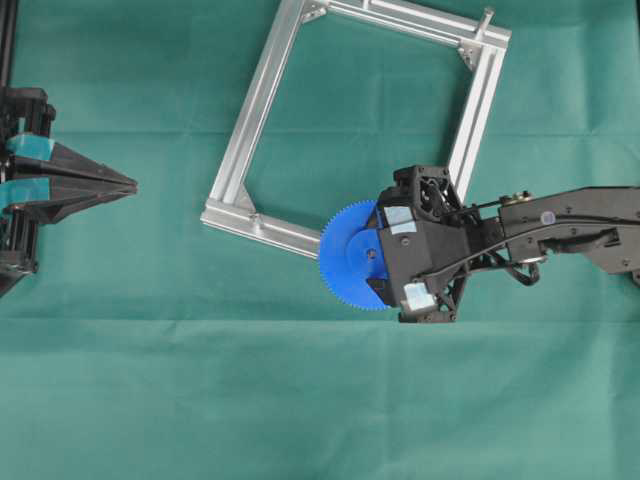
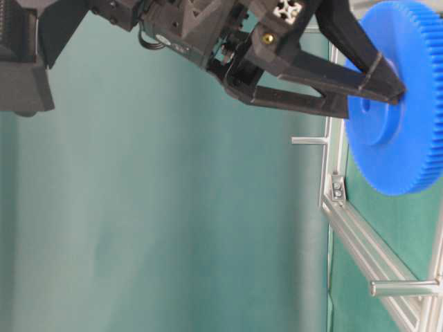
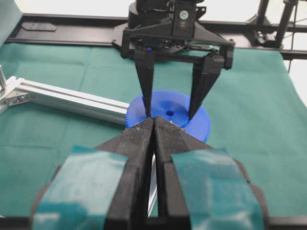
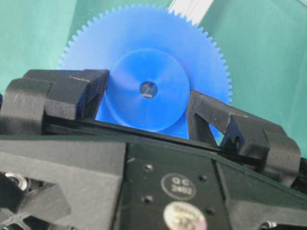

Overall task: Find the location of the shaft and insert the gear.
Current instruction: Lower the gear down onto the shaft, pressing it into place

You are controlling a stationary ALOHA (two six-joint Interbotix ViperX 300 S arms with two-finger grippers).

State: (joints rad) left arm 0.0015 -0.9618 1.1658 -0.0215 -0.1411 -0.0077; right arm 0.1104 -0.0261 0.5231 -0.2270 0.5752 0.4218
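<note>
My right gripper is shut on the raised hub of the bright blue gear, one finger on each side. It holds the gear flat over the near right corner of the aluminium frame. In the right wrist view a small grey spot shows through the gear's centre hole. Thin silver pins stand up from the frame, and I cannot tell which of them is the shaft. At the far left my left gripper rests shut and empty, pointing at the gear.
The square aluminium frame lies tilted on green cloth, with corner brackets and a pin at its far right corner. The right arm reaches in from the right edge. Black rig bars run behind the table.
</note>
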